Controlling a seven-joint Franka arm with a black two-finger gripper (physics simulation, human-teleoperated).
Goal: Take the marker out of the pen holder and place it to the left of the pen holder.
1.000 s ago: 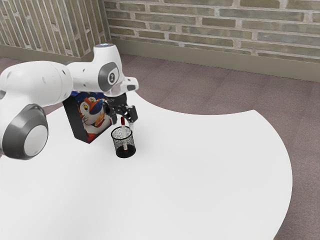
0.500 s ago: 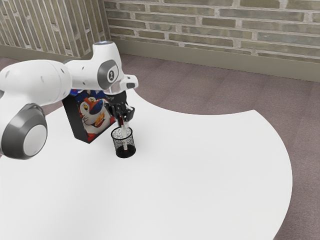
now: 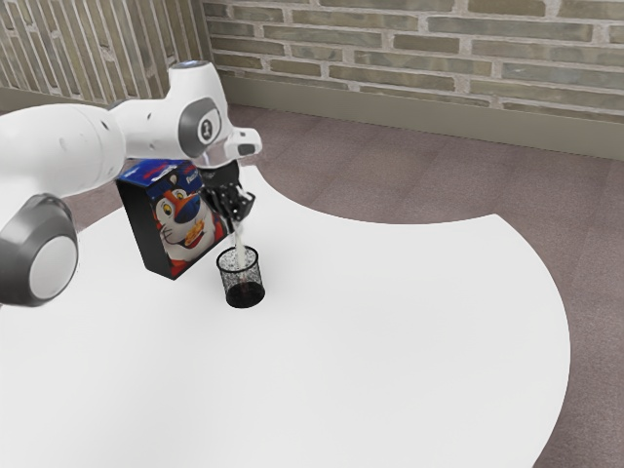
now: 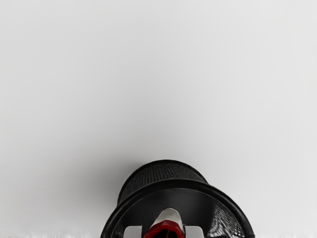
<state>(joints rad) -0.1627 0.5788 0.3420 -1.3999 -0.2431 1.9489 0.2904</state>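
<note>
My gripper [image 3: 235,224] is over the black mesh pen holder [image 3: 242,280] in the exterior view, shut on the upper part of the marker [image 3: 240,250]. The marker stands nearly upright, its white body running from the fingers down through the holder's mouth, with the lower part still behind the mesh. From the wrist view, the gripper [image 4: 164,232] has a pale fingertip on each side of the marker [image 4: 168,216] at its red end, above the round opening of the pen holder [image 4: 163,184].
Behind the holder, toward the exterior view's left, a cereal box [image 3: 180,219] with a cartoon tiger stands close to the hand. The white table [image 3: 390,331] stretches toward the exterior view's right, ending in a curved edge.
The fingers have closed on the marker, and my hand has risen, shifting slightly toward the exterior view's left. The marker has come up partway with it, while the pen holder has stayed put.
</note>
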